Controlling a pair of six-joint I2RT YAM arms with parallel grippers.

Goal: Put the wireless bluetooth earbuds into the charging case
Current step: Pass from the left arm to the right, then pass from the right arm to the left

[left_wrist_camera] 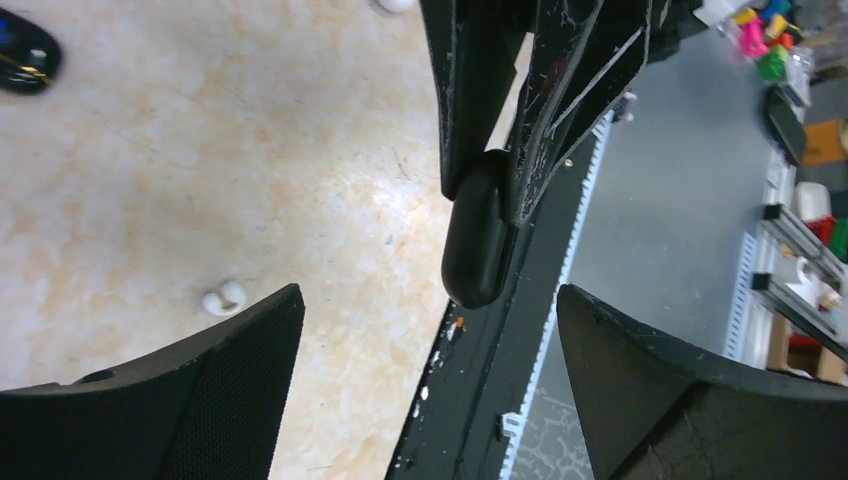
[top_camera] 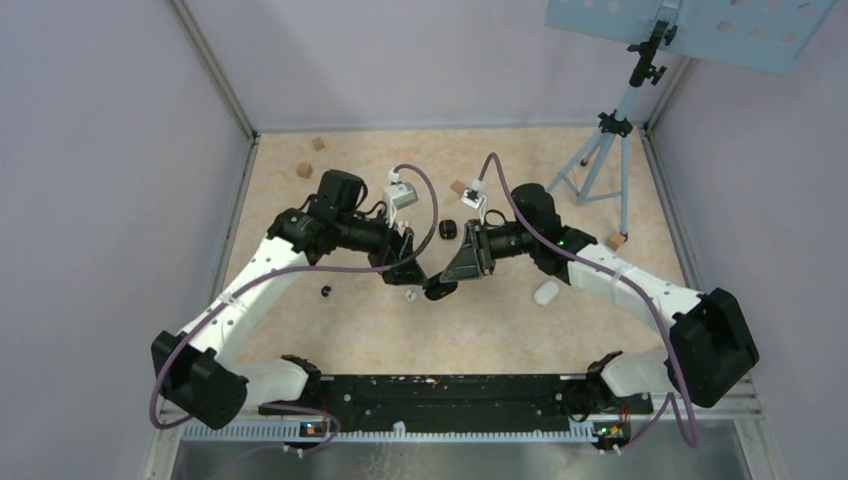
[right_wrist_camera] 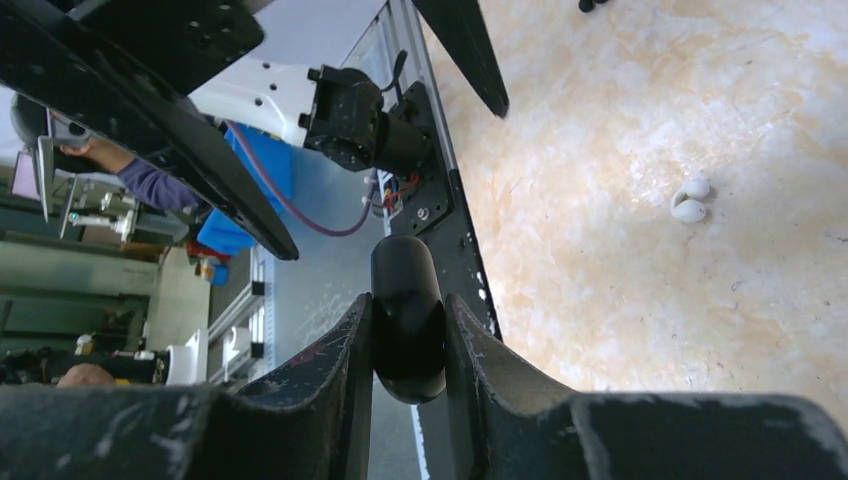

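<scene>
Pale lilac walls [top_camera: 120, 150] close in the workspace on three sides, with metal posts in the back corners. The bench [top_camera: 560, 170] has a beige, marbled top, and a black base rail [top_camera: 450, 392] runs along its near edge. At the back right a tripod [top_camera: 600, 160] carries a blue perforated panel [top_camera: 700, 25].

The two arms meet over the middle of the bench. The left end effector [left_wrist_camera: 430, 290] stands wide, with nothing between its fingers. The right end effector [right_wrist_camera: 408, 300] is clamped narrowly on a black charging case [right_wrist_camera: 408, 330], an oval pebble held on edge above the bench, just in front of the left end effector.

A white case [top_camera: 546, 293] lies right of centre and a second black case [top_camera: 448, 229] lies behind the end effectors. Four wooden blocks [top_camera: 304, 170] are scattered towards the back and right.

A white earbud [left_wrist_camera: 224, 298] lies on the bench just beside the left end effector. A black earbud [top_camera: 325, 292] lies further left, apart from it. Neither is in a case. No print is large enough to read.
</scene>
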